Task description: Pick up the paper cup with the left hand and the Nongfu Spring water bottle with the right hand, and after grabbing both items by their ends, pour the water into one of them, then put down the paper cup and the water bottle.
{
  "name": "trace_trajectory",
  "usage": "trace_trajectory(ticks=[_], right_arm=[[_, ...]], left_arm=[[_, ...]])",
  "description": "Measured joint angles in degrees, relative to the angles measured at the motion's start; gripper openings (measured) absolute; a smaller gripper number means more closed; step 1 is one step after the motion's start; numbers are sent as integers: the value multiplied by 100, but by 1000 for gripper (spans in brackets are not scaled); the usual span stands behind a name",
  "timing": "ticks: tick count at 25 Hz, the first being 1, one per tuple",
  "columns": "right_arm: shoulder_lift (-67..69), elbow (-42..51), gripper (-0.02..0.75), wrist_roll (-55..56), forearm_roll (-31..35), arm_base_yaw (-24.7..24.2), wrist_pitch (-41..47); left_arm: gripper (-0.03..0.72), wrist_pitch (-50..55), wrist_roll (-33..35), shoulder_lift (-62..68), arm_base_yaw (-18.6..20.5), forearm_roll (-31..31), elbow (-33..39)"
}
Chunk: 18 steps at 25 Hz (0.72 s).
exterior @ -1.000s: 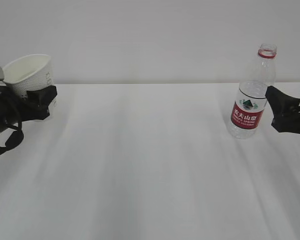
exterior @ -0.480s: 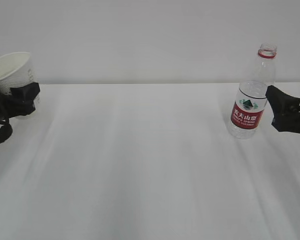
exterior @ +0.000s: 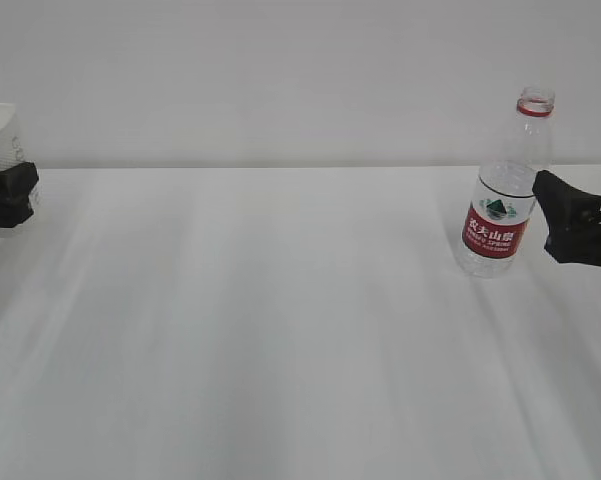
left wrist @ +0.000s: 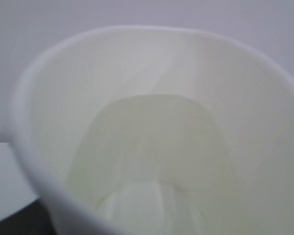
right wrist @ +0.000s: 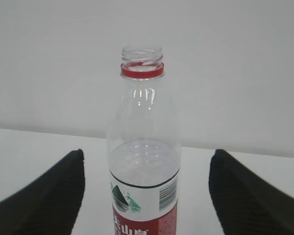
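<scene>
The Nongfu Spring water bottle (exterior: 503,190) wears a red label (exterior: 494,232) with white Chinese characters over small Latin lettering too blurred to read, a green-white mountain emblem (right wrist: 125,199) above, and a barcode (right wrist: 168,194) beside that emblem.

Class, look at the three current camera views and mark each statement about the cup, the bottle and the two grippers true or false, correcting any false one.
1. The water bottle stands upright on the table. True.
2. The bottle has its cap on. False: the neck is open, with only a red ring below it.
3. The right gripper is clamped on the bottle. False: its jaws are open, apart from the bottle.
4. The left gripper holds the paper cup at the left edge. True.
5. The bottle is full to the neck. False: the upper part looks empty.
</scene>
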Motion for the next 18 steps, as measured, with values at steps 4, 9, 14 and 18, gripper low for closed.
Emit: trace_trajectory(ticks=[4, 9, 14, 18], right_arm=[[0, 0, 594, 0, 0, 0, 0], [0, 0, 594, 0, 0, 0, 0], [0, 0, 594, 0, 0, 0, 45], [0, 0, 594, 0, 0, 0, 107]], left_arm=[[454, -32, 0, 42, 0, 0, 0], [454, -143, 0, 383, 0, -17, 0], [454, -143, 194, 699, 0, -27, 0], [454, -143, 290, 903, 0, -43, -77]])
